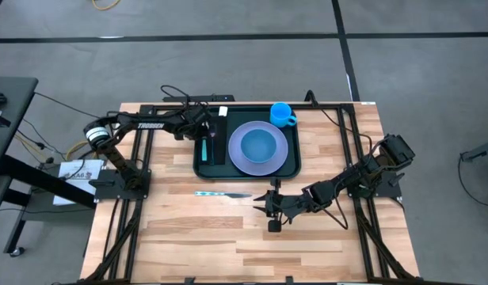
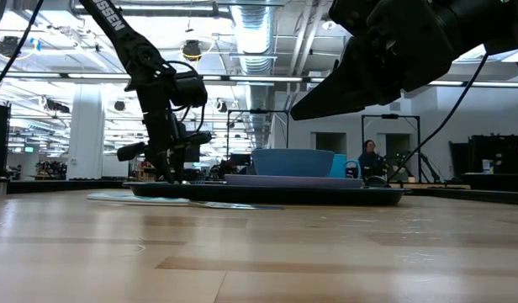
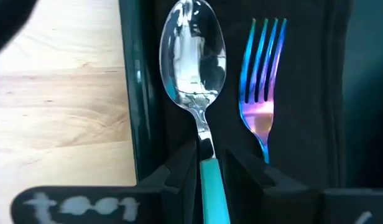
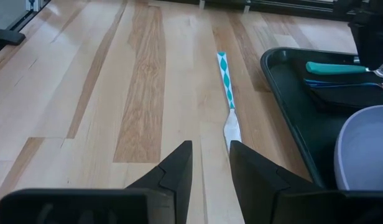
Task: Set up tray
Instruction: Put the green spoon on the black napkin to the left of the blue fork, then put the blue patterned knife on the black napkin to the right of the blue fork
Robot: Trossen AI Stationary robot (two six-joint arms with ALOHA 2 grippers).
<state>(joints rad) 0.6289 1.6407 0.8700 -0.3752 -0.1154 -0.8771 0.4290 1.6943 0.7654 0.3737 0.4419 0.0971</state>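
One knife [image 1: 222, 194] left out, just off tray [image 1: 295, 162] at 6 o'clock, long axis pointing at right gripper [image 1: 266, 203], fingers narrowly apart, empty. Left gripper [image 3: 207, 163] in tray, pinching spoon [image 3: 194, 68] beside fork [image 3: 261, 74].

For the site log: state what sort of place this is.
Probably a big open robotics lab or workshop: exposed ceiling ducts, other metal test rigs beyond the wooden table, a seated person behind.

Looking like a large open robotics lab or industrial hall: exposed ceiling ducts [image 2: 259, 34] and strip lights hanging overhead, black metal test frames [image 2: 392, 143] standing behind, a person [image 2: 370, 158] sitting at the back, cables trailing across taped grey concrete floor [image 1: 228, 55].
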